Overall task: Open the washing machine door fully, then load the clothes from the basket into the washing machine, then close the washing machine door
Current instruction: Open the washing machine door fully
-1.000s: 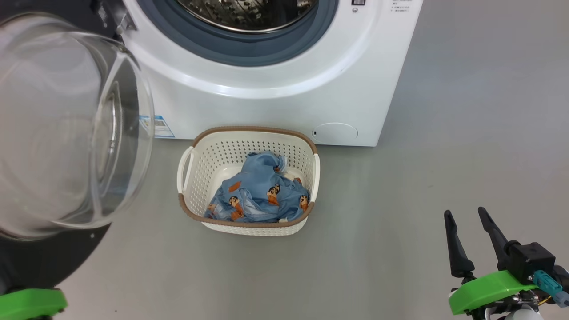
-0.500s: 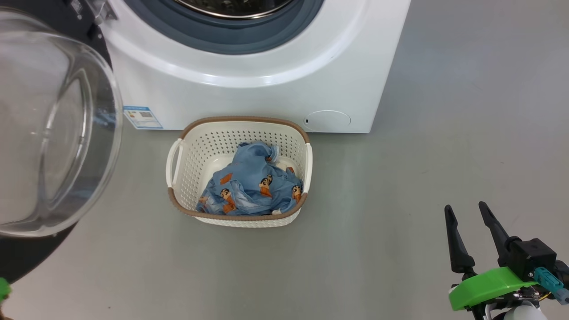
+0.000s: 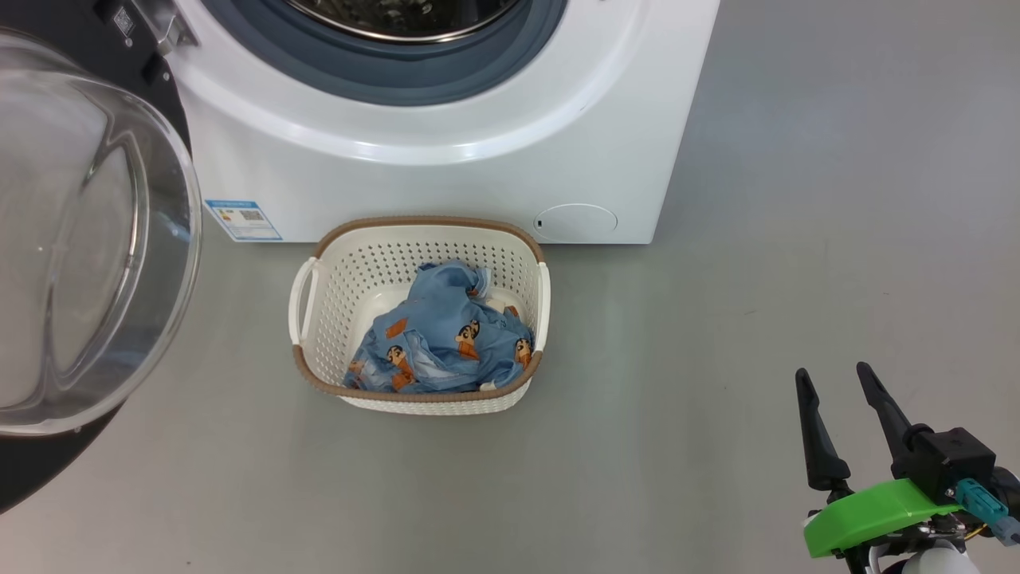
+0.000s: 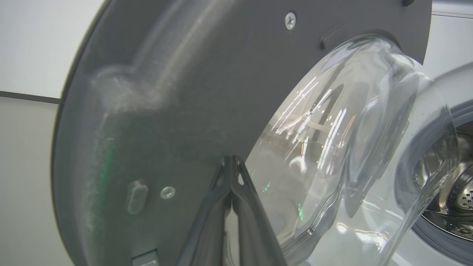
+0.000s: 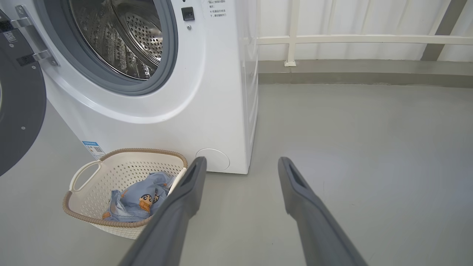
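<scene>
Door opening: washing machine door (image 3: 88,239) swung wide left of the washing machine (image 3: 430,183), drum (image 3: 398,12) exposed; judged done. Loading: not begun; clothes (image 3: 442,335) heaped in the basket (image 3: 422,224) on the floor (image 3: 717,319), just before the machine's front. Left gripper (image 4: 231,162): fingers (image 4: 210,214) pressed together, empty, by the door's inner face. Right gripper (image 3: 831,371): fingers parted, empty, well apart from the basket. Closing: outstanding.

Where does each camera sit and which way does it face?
Head view: on the head, facing forward and down at the basket of clothes before the washing machine, the open washing machine door at left; right gripper at lower right.
Left wrist view: on the left wrist, facing the door's grey inner side and glass bowl up close; left gripper, fingers together.
Right wrist view: on the right wrist, facing the washing machine's front and drum; its fingers apart.
Shared: head and right wrist views both show basket and clothes.
</scene>
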Tool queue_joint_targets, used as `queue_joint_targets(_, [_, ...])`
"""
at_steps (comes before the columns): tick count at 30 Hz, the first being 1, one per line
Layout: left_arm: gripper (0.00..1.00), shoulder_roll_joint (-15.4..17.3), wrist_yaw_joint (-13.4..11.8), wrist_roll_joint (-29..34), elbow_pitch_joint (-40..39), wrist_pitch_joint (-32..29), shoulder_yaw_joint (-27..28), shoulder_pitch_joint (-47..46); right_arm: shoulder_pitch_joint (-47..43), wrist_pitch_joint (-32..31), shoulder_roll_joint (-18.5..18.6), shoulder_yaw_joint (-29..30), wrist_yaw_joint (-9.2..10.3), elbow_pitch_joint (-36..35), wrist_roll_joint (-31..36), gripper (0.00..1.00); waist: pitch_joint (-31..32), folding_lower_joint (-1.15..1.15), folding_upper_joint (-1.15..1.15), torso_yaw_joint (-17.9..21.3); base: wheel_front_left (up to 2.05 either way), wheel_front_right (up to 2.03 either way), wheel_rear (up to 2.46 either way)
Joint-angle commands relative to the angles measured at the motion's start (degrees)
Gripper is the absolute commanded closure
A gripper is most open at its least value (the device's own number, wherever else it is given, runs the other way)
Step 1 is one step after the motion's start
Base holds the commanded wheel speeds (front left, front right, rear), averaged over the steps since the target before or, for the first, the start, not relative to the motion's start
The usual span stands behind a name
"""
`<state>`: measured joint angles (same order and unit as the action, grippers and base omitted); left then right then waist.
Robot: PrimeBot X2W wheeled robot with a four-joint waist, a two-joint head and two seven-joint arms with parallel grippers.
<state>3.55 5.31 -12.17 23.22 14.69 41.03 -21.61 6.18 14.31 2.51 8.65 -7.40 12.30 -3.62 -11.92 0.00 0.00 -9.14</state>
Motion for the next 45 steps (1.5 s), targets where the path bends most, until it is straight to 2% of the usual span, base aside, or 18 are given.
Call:
queue_joint_targets(1, [1.0, 2.9, 0.3, 0.8, -1.1, 0.3, 1.9, -0.4, 1.7, 0.7, 0.4, -1.3, -0.09, -1.1, 0.0, 0.0, 0.3, 0.0, 0.0, 0.0, 0.0, 0.0, 0.0])
queue_joint_targets(13, [1.0, 0.4, 1.6, 2.9, -5.4, 0.3, 0.2, 2.8, 1.4, 0.7, 0.4, -1.5, -0.09, -0.8, -0.5, 0.0, 1.4, 0.0, 0.0, -0.2, 0.0, 0.0, 0.0])
queue_joint_targets(19, [1.0, -0.6, 1.9, 2.3, -9.4, 0.3, -3.7, 5.7, 1.3, 0.7, 0.4, -1.6, -0.09, -0.6, -0.9, 0.0, 2.3, 0.0, 0.0, 0.1, 0.0, 0.0, 0.0])
queue_joint_targets(26, [1.0, -0.7, 1.0, -1.6, -12.1, 0.3, -12.1, 9.9, 0.9, 0.7, 0.4, -1.8, -0.09, -0.6, -1.5, 0.0, 3.2, 0.0, 0.0, 0.8, 0.0, 0.0, 0.0])
queue_joint_targets(27, [0.87, -0.7, 0.9, -2.2, -12.6, 0.3, -13.4, 10.5, 0.8, 0.7, 0.4, -1.9, -0.09, -0.6, -1.5, 0.0, 3.3, 0.0, 0.0, 0.9, 0.0, 0.0, 0.0])
queue_joint_targets(28, [0.62, -0.7, 0.7, -2.6, -13.0, 0.3, -14.7, 11.1, 0.8, 0.7, 0.4, -1.9, -0.09, -0.6, -1.6, 0.0, 3.4, 0.0, 0.0, 1.1, 0.0, 0.0, 0.0])
queue_joint_targets(29, [0.25, -0.7, 0.3, -2.6, -13.6, 0.3, -15.9, 11.7, 0.8, 0.7, 0.4, -1.9, -0.09, -0.6, -1.6, 0.0, 3.5, 0.0, 0.0, 1.2, 0.0, 0.0, 0.0])
queue_joint_targets(30, [0.0, -0.7, 0.0, -3.0, -14.1, 0.3, -16.9, 12.3, 0.7, 0.7, 0.4, -1.9, -0.09, -0.6, -1.7, 0.0, 3.6, 0.0, 0.0, 1.4, 0.0, 0.0, 0.0])
queue_joint_targets(36, [0.0, -0.7, -1.3, -4.1, -16.4, 0.3, -21.2, 14.8, 0.6, 0.7, 0.4, -2.1, -0.09, -0.6, -2.0, 0.0, 4.4, 0.0, 0.0, 2.7, 0.0, 0.0, 0.0])
queue_joint_targets(45, [0.0, -0.7, -0.3, -2.5, -18.5, 0.3, -28.2, 18.5, 0.1, 0.7, 0.4, -2.2, -0.09, -1.0, -1.7, 0.0, 5.7, 0.0, 0.0, 5.6, 0.0, 0.0, 0.0])
